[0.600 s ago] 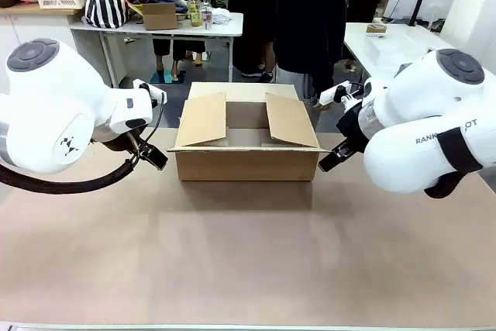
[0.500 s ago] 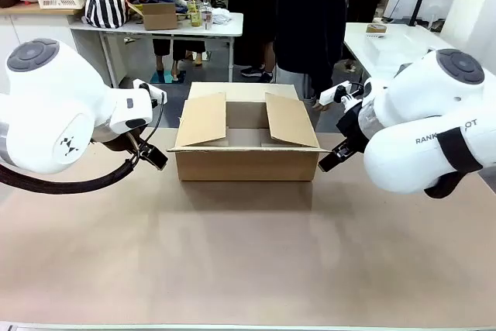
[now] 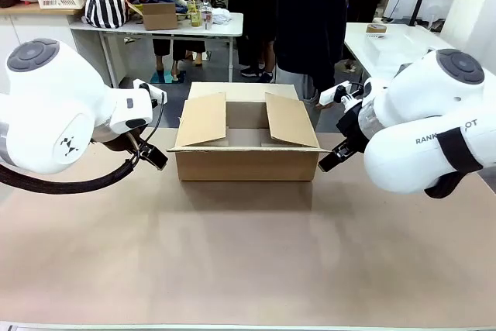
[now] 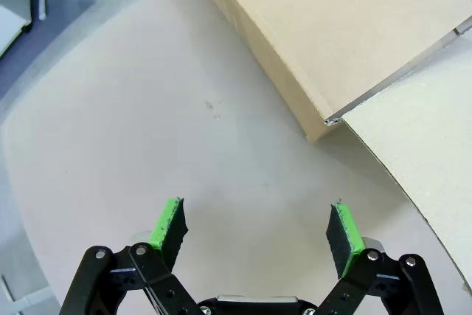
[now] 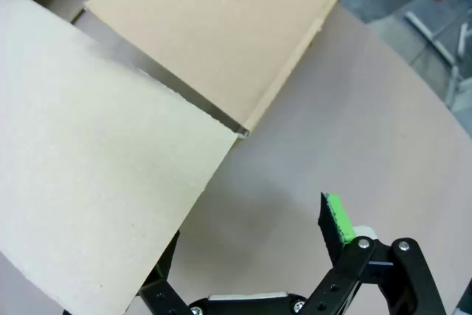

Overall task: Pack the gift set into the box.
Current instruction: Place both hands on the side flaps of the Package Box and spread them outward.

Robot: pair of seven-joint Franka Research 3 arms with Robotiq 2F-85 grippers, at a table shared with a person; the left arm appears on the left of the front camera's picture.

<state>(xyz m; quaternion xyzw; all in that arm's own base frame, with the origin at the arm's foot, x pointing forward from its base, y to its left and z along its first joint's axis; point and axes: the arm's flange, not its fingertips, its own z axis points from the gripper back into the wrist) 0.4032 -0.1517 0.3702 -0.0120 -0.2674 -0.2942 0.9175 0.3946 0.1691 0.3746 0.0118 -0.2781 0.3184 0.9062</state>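
Box (image 3: pixel 246 164) sits on the table (image 3: pixel 248 261), both side flaps half raised and leaning inward. Left gripper (image 4: pixel 254 228) is just off the box's left side, jaws spread wide, nothing between them. Right gripper (image 3: pixel 330 161) is just off the box's right side, also spread wide, one finger hidden behind the flap, clamping nothing.

Left tool (image 4: pixel 254 228) spread wide, right tool (image 5: pixel 249 237) likewise

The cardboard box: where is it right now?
Front view: the box sits on the table, centred between the left fingers and the right fingers.
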